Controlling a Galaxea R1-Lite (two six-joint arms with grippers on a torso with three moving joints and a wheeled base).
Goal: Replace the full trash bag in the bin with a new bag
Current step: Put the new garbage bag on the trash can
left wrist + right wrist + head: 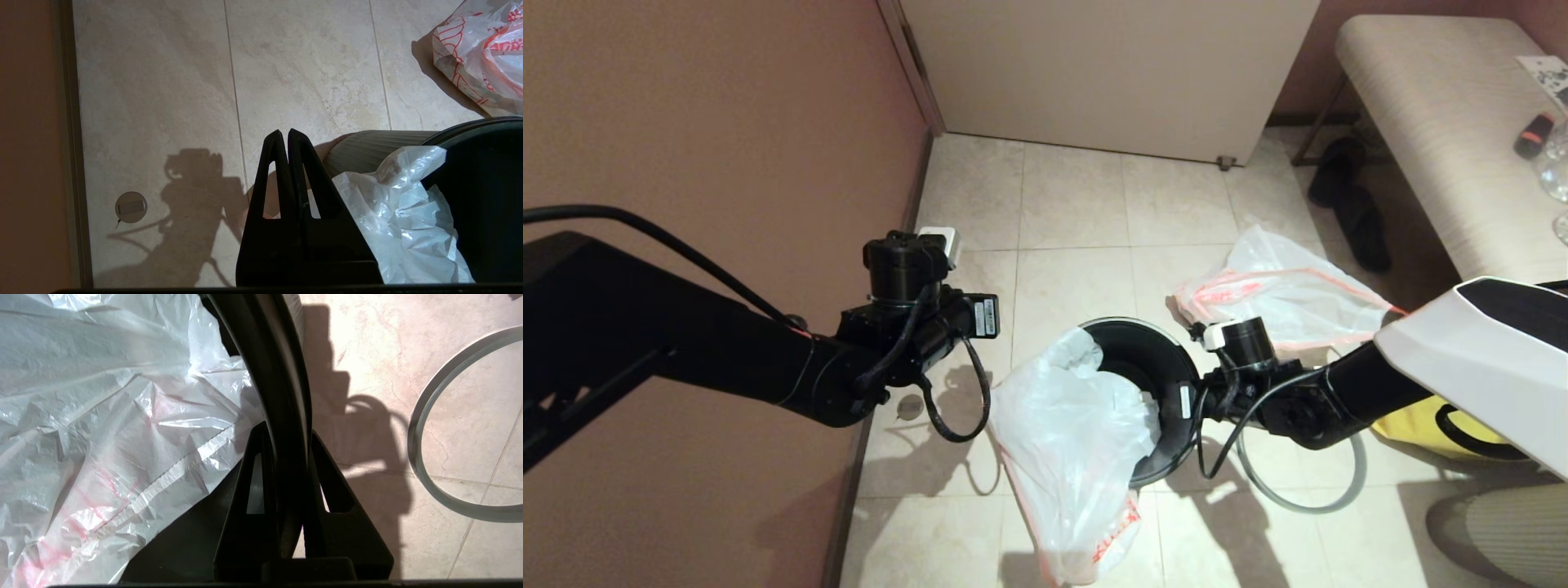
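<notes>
The black bin (1131, 359) stands on the tiled floor, and my right gripper (286, 433) is shut on its right rim (282, 375); in the head view this gripper (1188, 400) sits at the rim's edge. The limp new bag (1070, 433) lies partly inside the bin and spills over its left side to the floor; it also shows in the right wrist view (114, 416). My left gripper (288, 132) hangs shut and empty just left of the bin (380, 147), beside the new bag (408, 212). The full trash bag (1282, 294) lies on the floor behind the bin.
The grey hoop rim (1343, 490) lies on the floor right of the bin, under my right arm. A yellow bag (1429, 425) is beyond it. A bench (1445, 122) and black slippers (1356, 204) are far right. A wall (686, 122) runs along the left.
</notes>
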